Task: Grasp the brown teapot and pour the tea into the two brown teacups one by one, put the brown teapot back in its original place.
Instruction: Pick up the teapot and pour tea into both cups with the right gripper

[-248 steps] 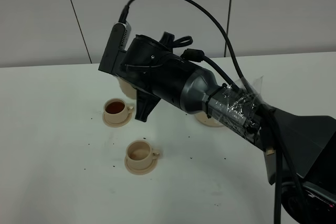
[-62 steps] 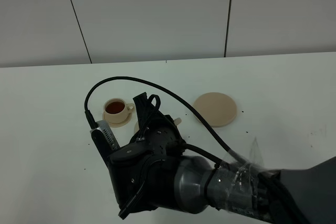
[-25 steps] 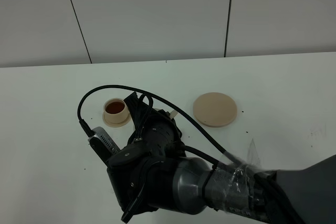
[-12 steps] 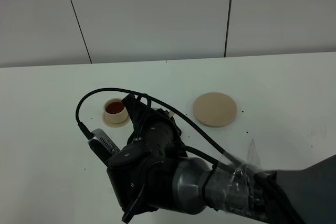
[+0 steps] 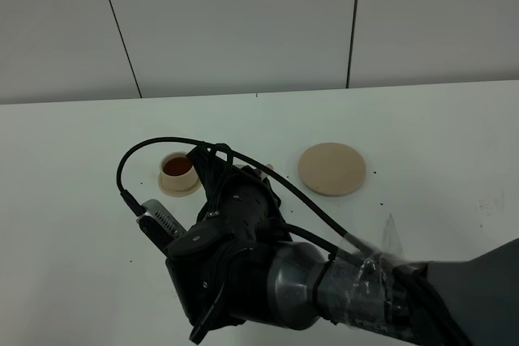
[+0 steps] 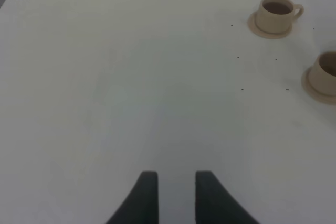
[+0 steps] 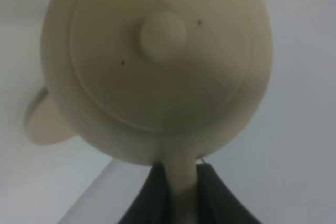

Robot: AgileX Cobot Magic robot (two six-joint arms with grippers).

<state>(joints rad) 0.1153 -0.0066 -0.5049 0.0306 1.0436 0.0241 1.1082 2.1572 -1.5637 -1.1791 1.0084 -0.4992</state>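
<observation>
While the right gripper [image 7: 181, 198] clamps its loop handle, the one brown teapot [image 7: 157, 72] is held aloft, lid facing the wrist, handle-to-spout axis running straight away from that gripper, apart from the single wide saucer [image 5: 332, 168]. Two cups: first teacup [image 6: 276, 14] with dark tea, second teacup [image 6: 324, 72]. Left gripper [image 6: 172, 195] slightly parted, empty.

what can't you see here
- Second teacup: hidden behind the right arm in the exterior high view; cut off by the frame edge in the left wrist view.
- Brown teapot: spout out of sight in the right wrist view, so pouring cannot be judged; the arm mostly hides it in the exterior high view.
- Tan shape past the pot's edge, right wrist view: too blurred to name.
</observation>
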